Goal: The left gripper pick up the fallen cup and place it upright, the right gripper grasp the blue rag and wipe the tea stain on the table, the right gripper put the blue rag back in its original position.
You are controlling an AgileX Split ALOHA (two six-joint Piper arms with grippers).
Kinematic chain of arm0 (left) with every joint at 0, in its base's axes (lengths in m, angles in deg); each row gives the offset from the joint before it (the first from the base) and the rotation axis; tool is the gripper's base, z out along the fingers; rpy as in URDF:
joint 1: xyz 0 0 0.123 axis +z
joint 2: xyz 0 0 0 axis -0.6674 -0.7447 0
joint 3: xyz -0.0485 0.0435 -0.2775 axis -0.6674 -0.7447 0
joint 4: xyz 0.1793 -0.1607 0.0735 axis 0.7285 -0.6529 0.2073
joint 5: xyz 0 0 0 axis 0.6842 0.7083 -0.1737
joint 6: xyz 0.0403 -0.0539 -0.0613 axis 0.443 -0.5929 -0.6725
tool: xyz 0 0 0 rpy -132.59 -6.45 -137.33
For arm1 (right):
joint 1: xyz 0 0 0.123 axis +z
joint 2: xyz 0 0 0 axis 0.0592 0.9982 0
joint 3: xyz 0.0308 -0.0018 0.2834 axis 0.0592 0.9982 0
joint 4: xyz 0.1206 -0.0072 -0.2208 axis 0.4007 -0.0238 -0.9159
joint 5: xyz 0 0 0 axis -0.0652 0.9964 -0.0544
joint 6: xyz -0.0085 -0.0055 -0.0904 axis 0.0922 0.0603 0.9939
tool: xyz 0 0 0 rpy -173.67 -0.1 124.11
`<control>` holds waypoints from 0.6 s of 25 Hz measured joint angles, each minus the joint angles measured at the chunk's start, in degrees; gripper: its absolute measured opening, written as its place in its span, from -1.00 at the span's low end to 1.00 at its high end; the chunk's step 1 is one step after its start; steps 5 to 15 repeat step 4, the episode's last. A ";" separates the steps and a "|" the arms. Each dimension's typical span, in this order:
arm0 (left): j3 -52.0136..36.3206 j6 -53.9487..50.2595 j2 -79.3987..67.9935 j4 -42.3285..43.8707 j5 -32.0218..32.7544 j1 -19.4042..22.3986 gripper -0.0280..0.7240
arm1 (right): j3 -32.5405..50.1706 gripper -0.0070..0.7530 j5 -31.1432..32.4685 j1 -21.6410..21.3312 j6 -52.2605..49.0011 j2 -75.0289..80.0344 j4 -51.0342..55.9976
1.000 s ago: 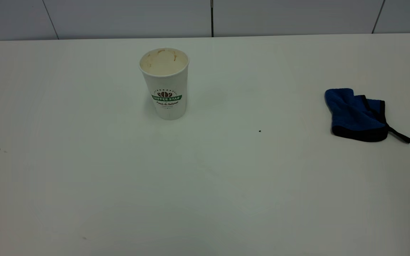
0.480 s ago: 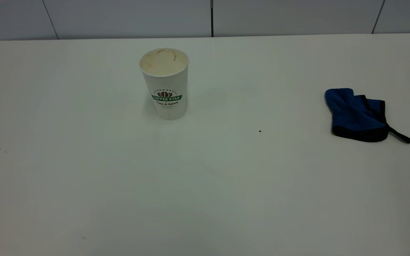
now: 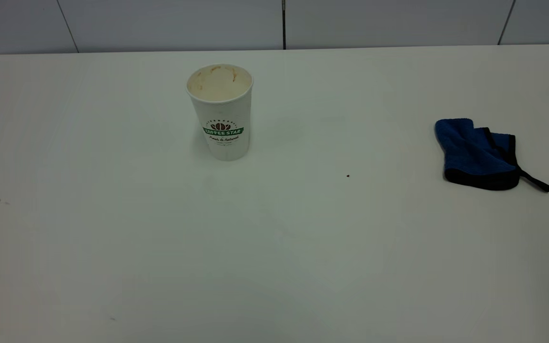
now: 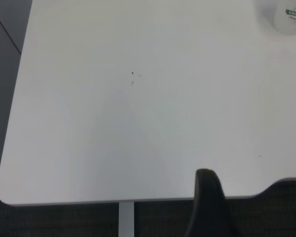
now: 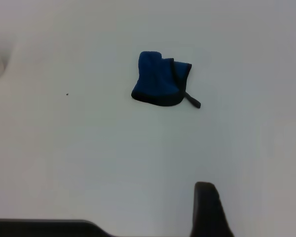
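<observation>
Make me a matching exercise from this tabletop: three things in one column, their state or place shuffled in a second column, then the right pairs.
Things:
1. cup
2. blue rag
3. black speck

States or places:
A. crumpled, lying at the right side of the table
B. standing upright, mouth up, brown marks inside
C. alone on bare tabletop between the other two

Pairs: 1-B, 2-A, 3-C

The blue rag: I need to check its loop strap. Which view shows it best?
The exterior view: the blue rag lies large, its strap trailing clear. The right wrist view shows it whole but smaller. The left wrist view misses it.
</observation>
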 joint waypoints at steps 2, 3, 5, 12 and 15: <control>0.00 0.00 0.00 0.00 0.00 0.00 0.44 | 0.00 0.37 -0.05 0.00 0.00 0.00 0.00; 0.00 0.00 0.00 0.00 0.00 0.00 0.44 | 0.00 0.37 -0.05 0.00 0.00 0.00 0.00; 0.00 0.00 0.00 0.00 0.00 0.00 0.44 | 0.00 0.37 -0.05 0.00 0.00 0.00 0.00; 0.00 0.00 0.00 0.00 0.00 0.00 0.44 | 0.00 0.37 -0.05 0.00 0.00 0.00 0.00; 0.00 0.00 0.00 0.00 0.00 0.00 0.44 | 0.00 0.37 -0.05 0.00 0.00 0.00 0.00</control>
